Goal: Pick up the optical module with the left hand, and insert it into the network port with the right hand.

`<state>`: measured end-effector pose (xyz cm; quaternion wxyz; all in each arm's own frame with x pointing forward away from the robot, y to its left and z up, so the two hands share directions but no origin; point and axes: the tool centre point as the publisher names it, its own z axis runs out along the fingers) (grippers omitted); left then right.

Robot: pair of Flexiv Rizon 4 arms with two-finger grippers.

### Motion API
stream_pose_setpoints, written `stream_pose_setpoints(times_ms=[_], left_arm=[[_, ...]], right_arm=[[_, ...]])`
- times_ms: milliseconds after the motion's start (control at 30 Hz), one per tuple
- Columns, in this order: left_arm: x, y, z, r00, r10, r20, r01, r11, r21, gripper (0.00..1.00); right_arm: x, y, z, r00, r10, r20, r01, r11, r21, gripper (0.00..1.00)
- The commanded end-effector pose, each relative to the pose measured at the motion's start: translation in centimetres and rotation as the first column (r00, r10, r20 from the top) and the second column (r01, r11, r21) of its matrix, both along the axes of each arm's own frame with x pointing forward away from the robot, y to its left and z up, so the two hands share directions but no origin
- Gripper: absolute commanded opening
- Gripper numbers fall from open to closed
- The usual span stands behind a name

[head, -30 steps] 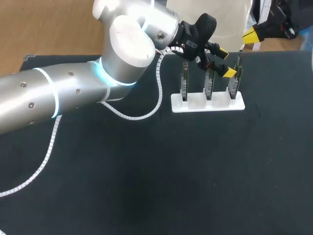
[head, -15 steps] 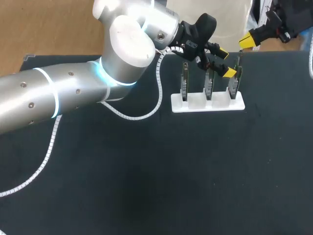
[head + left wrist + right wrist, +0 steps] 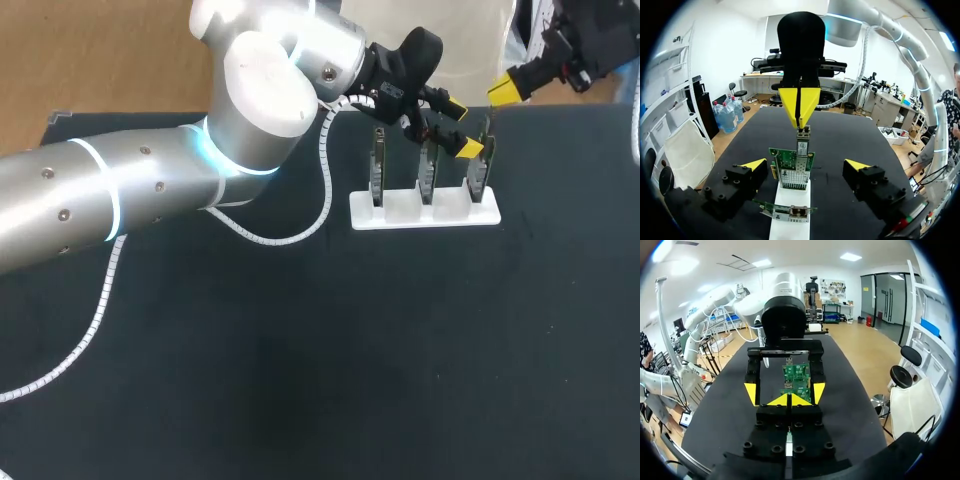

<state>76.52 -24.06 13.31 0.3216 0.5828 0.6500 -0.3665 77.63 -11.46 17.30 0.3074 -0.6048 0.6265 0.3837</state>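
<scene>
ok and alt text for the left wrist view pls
The left end effector hangs open, its yellow-tipped fingers either side of a green circuit board standing upright in a white holder on the black table. Beyond the board, the right end effector points down with its yellow tips together.

Open black table (image 3: 400, 350) before the white stand (image 3: 398, 215); left gripper (image 3: 462, 127) around one of its upright boards (image 3: 791, 172).

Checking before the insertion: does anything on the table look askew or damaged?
Nothing stands out. The three boards stand upright in a row in the white holder, and no spill or damage shows on the table.
</scene>
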Motion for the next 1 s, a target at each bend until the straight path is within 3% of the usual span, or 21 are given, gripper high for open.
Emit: stream_pose_setpoints(times_ms=[33, 1000], left_arm=[[0.2, -0.1, 0.0, 1.0, -0.002, -0.003, 0.002, 1.0, 0.005, 1.0], [0.2, -0.1, 0.0, 1.0, -0.002, -0.003, 0.002, 1.0, 0.005, 1.0]], right_arm=[[0.2, 0.0, -0.3, 1.0, -0.001, -0.007, 0.001, 1.0, -0.001, 0.0], [-0.1, -0.1, -3.5, 0.996, -0.017, -0.086, 0.015, 0.999, -0.028, 0.0]])
